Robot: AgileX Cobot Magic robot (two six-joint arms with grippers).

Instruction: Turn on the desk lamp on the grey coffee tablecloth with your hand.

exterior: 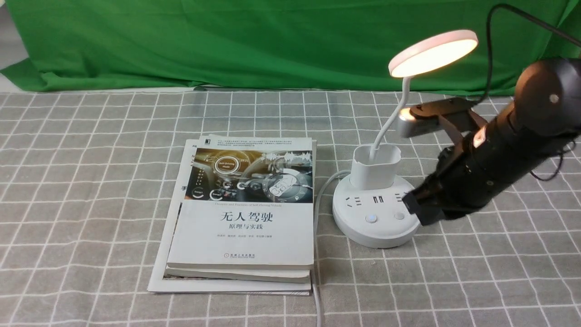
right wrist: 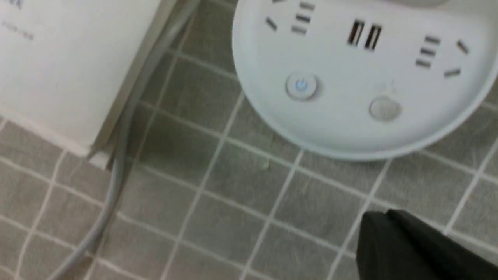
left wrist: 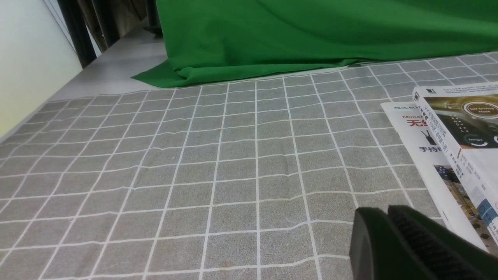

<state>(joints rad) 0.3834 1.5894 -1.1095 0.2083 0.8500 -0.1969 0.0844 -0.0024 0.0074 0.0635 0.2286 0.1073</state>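
White desk lamp [exterior: 376,213] glowed right of books [exterior: 245,204] on grey tablecloth [exterior: 113,227] in front view; left wrist view missed lamp, showed my left pincer [left wrist: 389,212] closed, empty; right pincer [exterior: 420,213], beside lamp base, closed, empty.

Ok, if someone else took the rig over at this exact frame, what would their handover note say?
Left gripper: shut, empty, away from the lamp.
Right gripper: shut, empty, near the lamp base's right side, off both buttons.
Lamp: upright on the grey tablecloth, right of the stacked books.
Done: the lamp is on; its round head glows and one button shows blue.
Left: no more pressing needed; probably just draw the right arm back without touching the buttons.
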